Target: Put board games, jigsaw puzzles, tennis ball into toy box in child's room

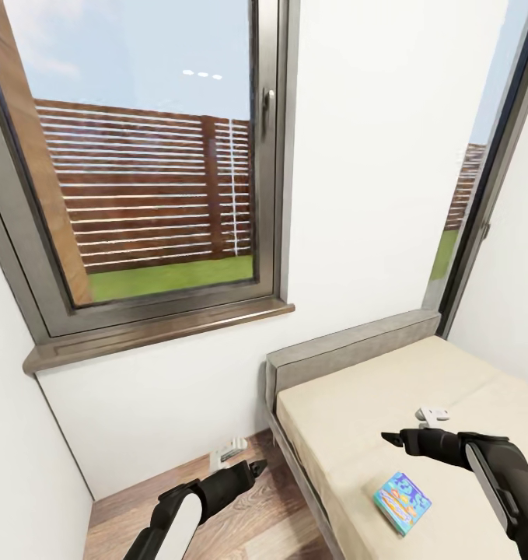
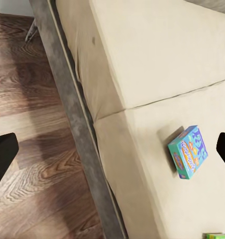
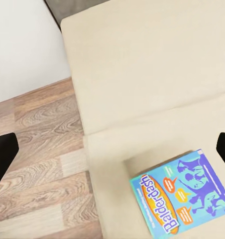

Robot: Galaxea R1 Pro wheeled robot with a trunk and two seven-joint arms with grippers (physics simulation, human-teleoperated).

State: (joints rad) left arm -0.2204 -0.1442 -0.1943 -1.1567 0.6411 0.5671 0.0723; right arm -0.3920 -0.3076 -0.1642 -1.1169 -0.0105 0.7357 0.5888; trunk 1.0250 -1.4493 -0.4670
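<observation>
A blue Balderdash board game (image 1: 402, 502) lies flat on the beige mattress (image 1: 357, 404), near the bed's floor-side edge. My right gripper (image 1: 393, 439) hovers open above the mattress, a little beyond the game, which fills the lower part of the right wrist view as a blue box (image 3: 184, 196). My left gripper (image 1: 256, 469) hangs open over the wooden floor beside the bed frame. The left wrist view looks across the bed at the same game (image 2: 188, 152), and a green corner of a second board game (image 2: 217, 236) peeks in at the edge. Both grippers hold nothing.
The grey bed frame (image 1: 345, 346) stands against a white wall to the right of a large window (image 1: 147, 179). A small white object (image 1: 432, 414) is part of my right gripper. Another white object (image 1: 231, 449) is part of my left gripper.
</observation>
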